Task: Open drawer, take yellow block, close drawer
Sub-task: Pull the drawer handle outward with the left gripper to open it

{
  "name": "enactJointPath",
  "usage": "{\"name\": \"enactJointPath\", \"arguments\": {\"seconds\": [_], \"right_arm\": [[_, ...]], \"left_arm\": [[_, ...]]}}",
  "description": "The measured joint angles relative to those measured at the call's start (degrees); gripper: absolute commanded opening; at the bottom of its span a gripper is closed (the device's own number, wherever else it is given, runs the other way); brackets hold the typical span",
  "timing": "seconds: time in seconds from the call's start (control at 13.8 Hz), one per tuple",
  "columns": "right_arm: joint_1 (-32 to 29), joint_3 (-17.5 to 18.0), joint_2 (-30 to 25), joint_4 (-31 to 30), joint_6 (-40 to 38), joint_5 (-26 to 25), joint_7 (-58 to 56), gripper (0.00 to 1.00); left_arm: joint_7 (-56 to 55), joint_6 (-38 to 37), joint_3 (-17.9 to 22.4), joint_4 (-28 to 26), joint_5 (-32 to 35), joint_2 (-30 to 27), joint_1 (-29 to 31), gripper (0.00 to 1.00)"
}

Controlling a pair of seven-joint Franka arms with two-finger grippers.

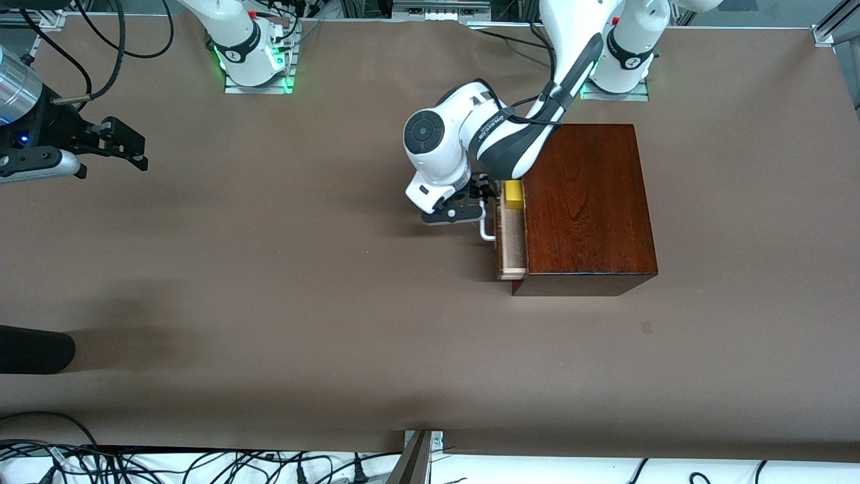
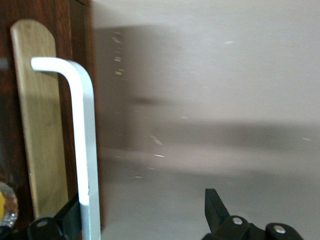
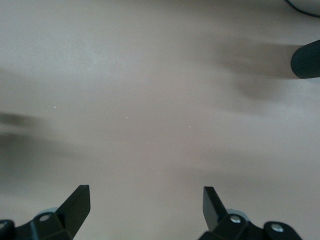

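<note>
The dark wooden box (image 1: 584, 202) stands toward the left arm's end of the table. Its drawer (image 1: 512, 245) is pulled out a little and shows a strip of pale wood. The yellow block (image 1: 514, 194) lies in the drawer's end farther from the front camera. My left gripper (image 1: 487, 196) is at the white bar handle (image 1: 486, 232) in front of the drawer. In the left wrist view the handle (image 2: 82, 140) stands between the open fingers of the left gripper (image 2: 145, 210), close against one fingertip (image 2: 70, 220). My right gripper (image 1: 138, 149) waits open over bare table at the right arm's end, with nothing in it (image 3: 147, 200).
A dark rounded object (image 1: 33, 349) juts in at the table's edge at the right arm's end, nearer the front camera, and also shows in the right wrist view (image 3: 306, 60). Cables lie along the table's front edge (image 1: 201, 464). The brown table top (image 1: 302, 282) lies between the arms.
</note>
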Motion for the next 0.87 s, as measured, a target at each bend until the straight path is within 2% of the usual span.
{"name": "enactJointPath", "arguments": {"seconds": [0.29, 0.58, 0.87], "right_arm": [[0.0, 0.0, 0.0, 0.0, 0.0, 0.0, -0.1, 1.0], [0.0, -0.1, 0.0, 0.0, 0.0, 0.0, -0.1, 1.0], [0.0, -0.2, 0.0, 0.0, 0.2, -0.1, -0.1, 1.0]], "left_arm": [[-0.4, 4.5, 0.1, 0.6, -2.4, 0.4, -1.3, 1.0], [-0.7, 8.4, 0.0, 4.3, -7.6, 2.6, -2.5, 1.0], [-0.7, 10.0, -0.1, 5.7, -8.3, 3.3, -2.9, 1.0]]}}
